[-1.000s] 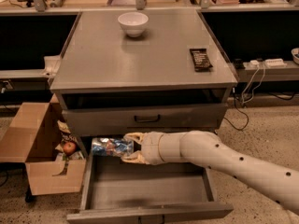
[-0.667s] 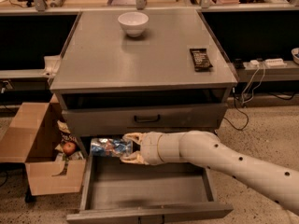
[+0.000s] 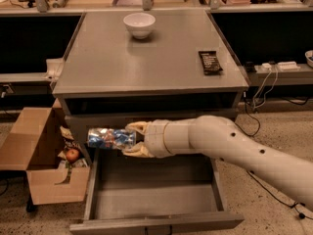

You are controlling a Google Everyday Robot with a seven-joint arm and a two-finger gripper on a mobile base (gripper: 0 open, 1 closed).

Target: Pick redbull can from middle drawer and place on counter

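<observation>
One gripper (image 3: pixel 130 139), jaws clamped on the redbull can (image 3: pixel 110 138) held sideways above the far-left corner of the open middle drawer (image 3: pixel 156 192), below the counter (image 3: pixel 137 65) bearing a white bowl (image 3: pixel 139 23) and a dark snack bar (image 3: pixel 210 62).

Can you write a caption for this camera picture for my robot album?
The gripper holds the redbull can sideways above the open middle drawer, below the counter.

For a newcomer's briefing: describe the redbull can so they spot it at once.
Under the grey counter, the middle drawer stands pulled out. Above its left rear, the gripper holds the redbull can sideways in its jaws: slim, blue-and-silver, unlike the white bowl and dark bar on top.
</observation>
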